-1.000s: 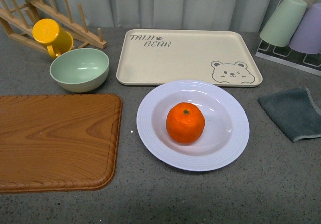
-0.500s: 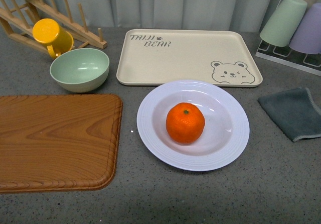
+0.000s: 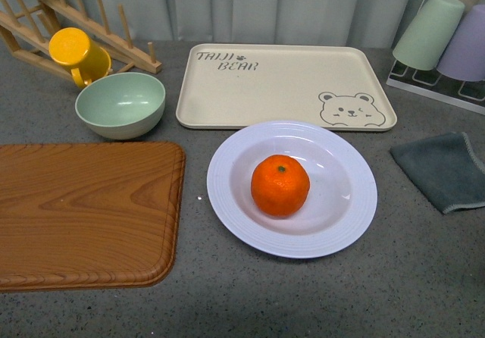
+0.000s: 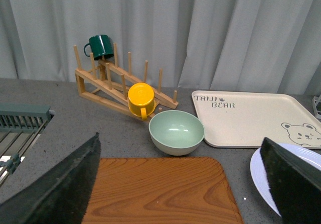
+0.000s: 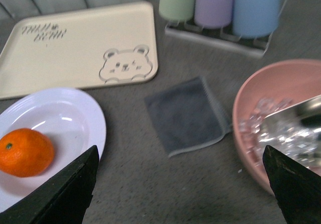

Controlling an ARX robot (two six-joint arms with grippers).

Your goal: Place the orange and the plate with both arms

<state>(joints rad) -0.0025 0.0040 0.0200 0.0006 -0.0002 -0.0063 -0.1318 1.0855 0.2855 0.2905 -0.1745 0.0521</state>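
Observation:
The orange (image 3: 280, 186) sits in the middle of the pale lavender-white plate (image 3: 345, 220) on the grey counter, just in front of the cream bear tray. Neither arm shows in the front view. My left gripper (image 4: 183, 184) is open and empty, held above the wooden board, with the plate's edge (image 4: 258, 176) beside one finger. My right gripper (image 5: 180, 186) is open and empty over bare counter; the orange (image 5: 25, 152) and the plate (image 5: 83, 121) lie off to one side of it.
A wooden cutting board (image 3: 83, 209), pale green bowl (image 3: 120, 104), yellow mug (image 3: 78, 55) on a wooden rack (image 3: 106, 31), bear tray (image 3: 284, 86), grey cloth (image 3: 443, 170) and upturned cups (image 3: 443, 35) surround the plate. A pink bowl (image 5: 273, 118) holding shiny things shows in the right wrist view.

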